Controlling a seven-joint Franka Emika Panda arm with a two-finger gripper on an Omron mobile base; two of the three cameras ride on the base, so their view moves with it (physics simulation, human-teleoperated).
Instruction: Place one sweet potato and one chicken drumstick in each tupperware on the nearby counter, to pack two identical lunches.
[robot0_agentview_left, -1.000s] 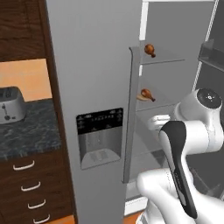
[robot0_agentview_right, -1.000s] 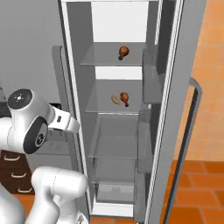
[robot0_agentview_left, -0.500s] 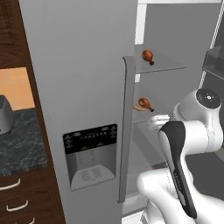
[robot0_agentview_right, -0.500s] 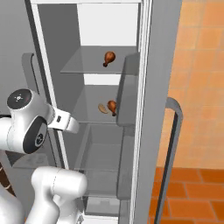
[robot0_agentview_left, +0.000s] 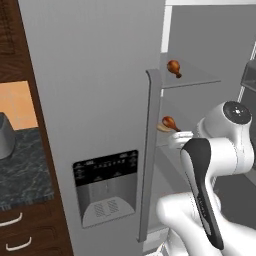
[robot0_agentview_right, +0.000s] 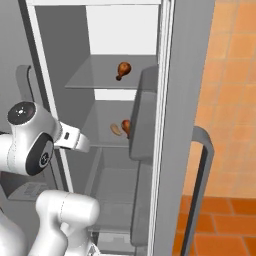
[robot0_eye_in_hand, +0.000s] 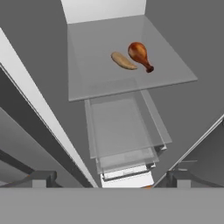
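Ahead of open hand (robot0_eye_in_hand: 107, 183): drumstick (robot0_eye_in_hand: 139, 55) beside probable sweet potato (robot0_eye_in_hand: 123, 61).

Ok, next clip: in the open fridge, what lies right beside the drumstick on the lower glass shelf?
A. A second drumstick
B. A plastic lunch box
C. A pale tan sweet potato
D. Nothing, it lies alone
C: the hand view shows a pale tan sweet potato right next to the drumstick on the lower glass shelf; the other drumstick sits alone a shelf higher.
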